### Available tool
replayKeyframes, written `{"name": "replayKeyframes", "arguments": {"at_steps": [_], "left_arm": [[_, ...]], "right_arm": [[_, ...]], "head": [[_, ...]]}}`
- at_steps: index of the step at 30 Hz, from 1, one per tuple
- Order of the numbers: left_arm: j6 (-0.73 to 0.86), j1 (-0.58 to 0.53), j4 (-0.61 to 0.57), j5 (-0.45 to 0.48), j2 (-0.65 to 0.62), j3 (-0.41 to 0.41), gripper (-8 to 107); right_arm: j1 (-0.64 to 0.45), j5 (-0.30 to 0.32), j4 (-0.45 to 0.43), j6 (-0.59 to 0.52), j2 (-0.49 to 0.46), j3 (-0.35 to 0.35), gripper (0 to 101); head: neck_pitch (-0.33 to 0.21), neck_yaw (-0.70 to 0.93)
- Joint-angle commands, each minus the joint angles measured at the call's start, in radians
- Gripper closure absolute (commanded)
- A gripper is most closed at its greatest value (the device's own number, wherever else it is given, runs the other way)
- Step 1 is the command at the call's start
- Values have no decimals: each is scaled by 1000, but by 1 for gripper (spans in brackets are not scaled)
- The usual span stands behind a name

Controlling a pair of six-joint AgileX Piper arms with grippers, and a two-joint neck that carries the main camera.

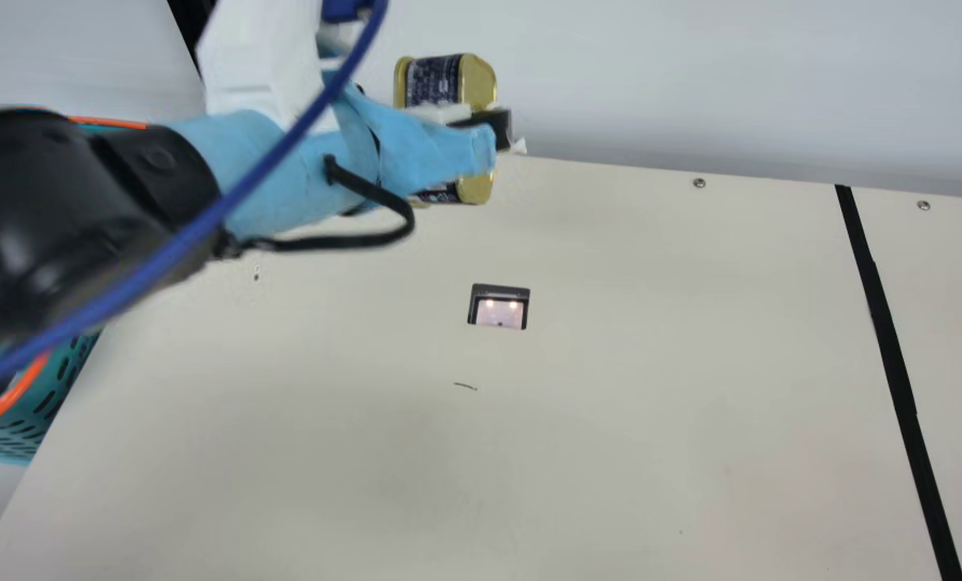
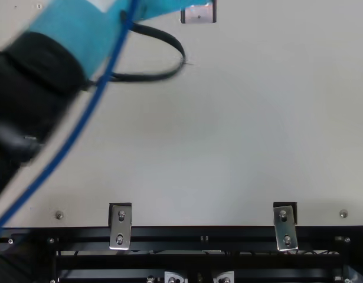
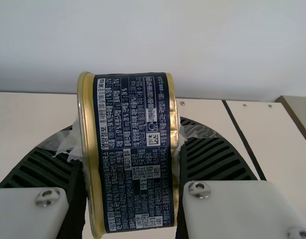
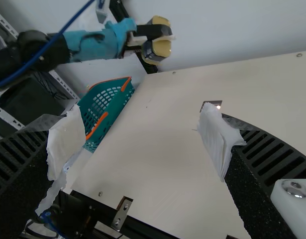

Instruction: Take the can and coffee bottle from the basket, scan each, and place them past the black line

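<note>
My left gripper (image 1: 493, 133) is raised above the table's far left part, shut on the gold-rimmed can (image 1: 478, 81). In the left wrist view the can (image 3: 134, 154), with its dark printed label, is squeezed between the two pads of the gripper (image 3: 130, 159). The basket (image 1: 33, 420), teal with orange handles, stands at the table's left edge, partly behind my left arm. A scanner window (image 1: 499, 313) glows in the tabletop. The black line (image 1: 892, 347) runs down the right side. My right gripper (image 4: 138, 144) is open with nothing between its padded fingers. I cannot make out the coffee bottle.
The cream table (image 1: 650, 363) has small screws near its far edge, with a pale wall behind it. A blue cable crosses in front of my left arm. Metal brackets (image 2: 120, 227) and a black frame (image 2: 199, 247) line the table's near edge.
</note>
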Motion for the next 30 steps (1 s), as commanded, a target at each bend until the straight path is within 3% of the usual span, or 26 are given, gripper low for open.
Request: {"name": "replayKeyframes", "arguments": {"at_steps": [1,5,9,21,30], "left_arm": [[0,0,0,0,0,0,89],[252,64,-208,181,0,-97,89],[398,64,-309,259,0,-104,89],[509,9,-346,317,53,-48,89],[764,-41,-472,343,129,-38,89]], "right_arm": [[0,0,0,0,0,0,0],[0,0,0,0,0,0,0],[0,0,0,0,0,0,0],[0,0,-1,0,0,0,0],[0,0,0,0,0,0,0]], "head": [[-15,-9],[-15,-9],[-15,-9],[-15,-9],[-15,-9]]}}
